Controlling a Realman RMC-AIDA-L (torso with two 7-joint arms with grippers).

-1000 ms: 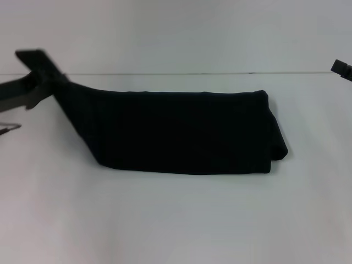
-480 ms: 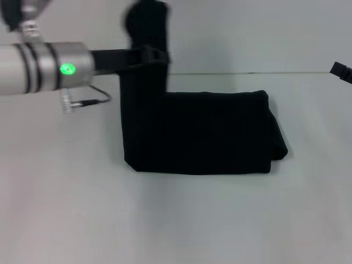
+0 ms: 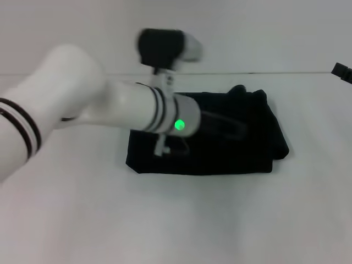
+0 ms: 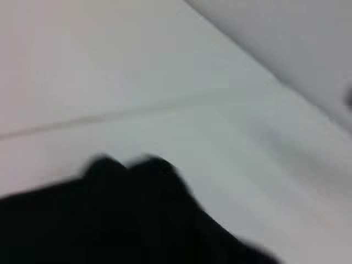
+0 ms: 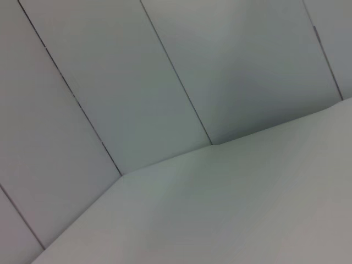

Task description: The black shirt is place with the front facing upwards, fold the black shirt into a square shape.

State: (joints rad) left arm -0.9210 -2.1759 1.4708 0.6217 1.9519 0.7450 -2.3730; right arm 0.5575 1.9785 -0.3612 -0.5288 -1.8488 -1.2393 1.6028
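Shirt [image 3: 220,148] lies mid-desk [image 3: 176,220], towards the far edge. My left claw [image 3: 236,93] reaches over it; I cannot tell its grip. Releasing askew could leave the folded layer bunched. Right claw [image 3: 342,70] waits at the desk's far right corner.

You have one black shirt [image 3: 258,140] in front of you, folded into a single bundle on one white table [image 3: 176,220]. Two robot arms show: one left arm [image 3: 110,104] reaching across over the shirt, and one small dark tip of the right arm [image 3: 342,70] at the table's far edge, well apart from the shirt. One green light [image 3: 179,125] glows on the left arm, above the shirt.
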